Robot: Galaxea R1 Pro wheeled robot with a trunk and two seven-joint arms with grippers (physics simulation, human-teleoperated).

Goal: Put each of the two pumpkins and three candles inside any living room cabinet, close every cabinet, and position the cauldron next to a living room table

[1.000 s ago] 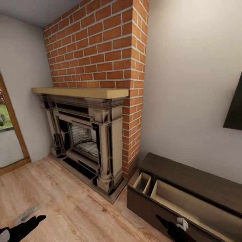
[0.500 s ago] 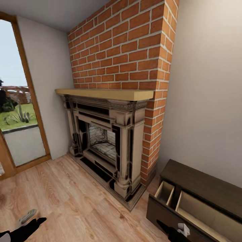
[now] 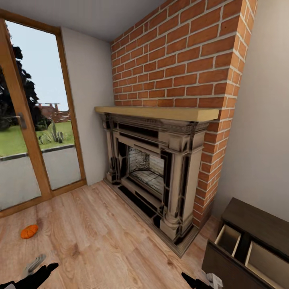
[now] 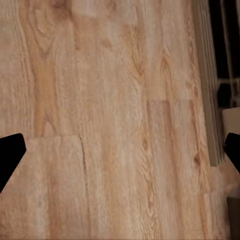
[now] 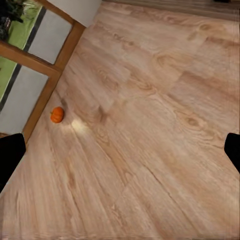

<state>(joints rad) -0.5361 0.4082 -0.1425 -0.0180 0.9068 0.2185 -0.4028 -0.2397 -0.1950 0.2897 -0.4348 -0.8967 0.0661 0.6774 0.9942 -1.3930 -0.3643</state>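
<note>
One small orange pumpkin lies on the wood floor near the glass door, just ahead of my left gripper; the right wrist view also catches this pumpkin by the door frame. The dark-brown cabinet stands at the lower right with two drawers pulled out, their pale insides bare where visible. My left gripper hangs low over the floor at the bottom left, and its fingertips stand wide apart with nothing between them. My right gripper hovers beside the cabinet's front; its fingertips are also spread and empty.
A brick chimney with a stone fireplace and a wooden mantel juts into the room ahead. A tall wood-framed glass door fills the left wall. Bare plank floor stretches between the door, the fireplace and the cabinet.
The camera has swung left: the fireplace and cabinet slid toward the right edge, and the pumpkin and more of the glass door came into sight. Both grippers keep their low, open pose.
</note>
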